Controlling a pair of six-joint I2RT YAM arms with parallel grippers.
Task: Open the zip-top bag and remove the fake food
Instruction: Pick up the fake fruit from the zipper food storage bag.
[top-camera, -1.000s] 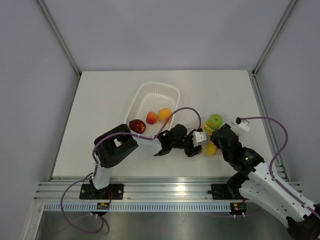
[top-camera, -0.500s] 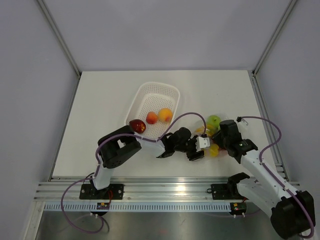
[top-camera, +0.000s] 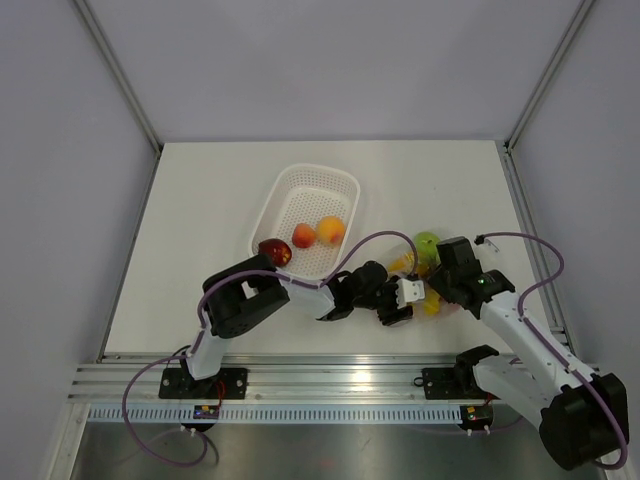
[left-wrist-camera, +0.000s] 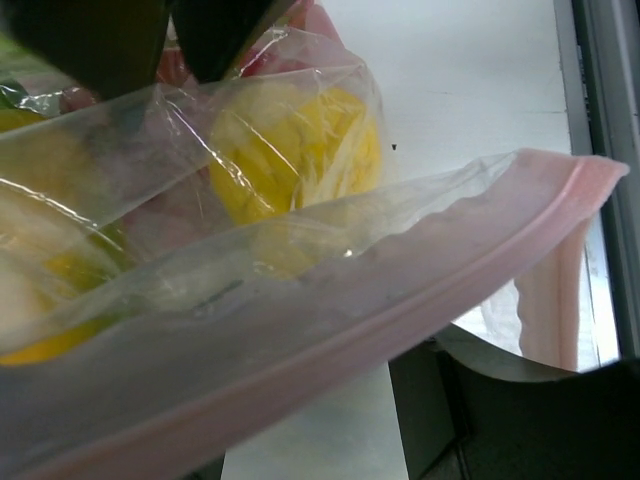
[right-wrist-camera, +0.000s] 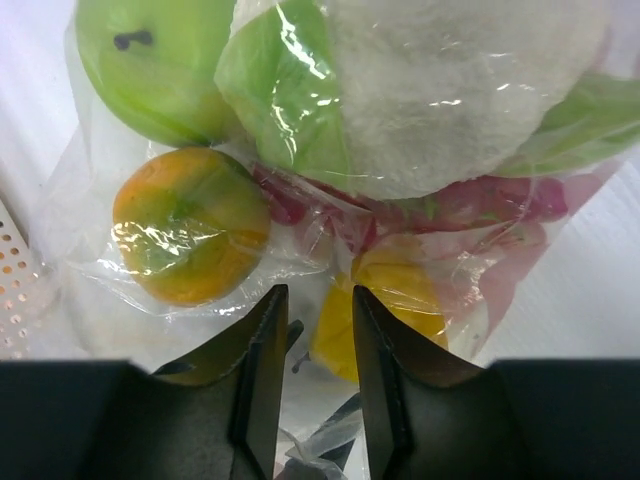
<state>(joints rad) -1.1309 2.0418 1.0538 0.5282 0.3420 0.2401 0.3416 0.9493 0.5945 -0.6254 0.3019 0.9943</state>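
Observation:
The zip-top bag lies on the table right of the basket, holding fake food: a green apple, an orange, a pale leafy piece, a dark red piece and a yellow piece. Its pinkish zip strip runs slantwise across the left wrist view, just above my left gripper, whose jaws stand apart with table showing between them. From the right, my right gripper hangs over the bag, jaws a little apart over clear film. In the top view the left gripper and right gripper meet at the bag.
A white perforated basket stands behind the left arm with a red apple and two orange-coloured fruits in it. The table's right edge and rail run close to the bag.
My right arm has dropped its elbow low toward the table, its gripper staying at the bag. The left gripper has slid slightly right and nearer along the bag.

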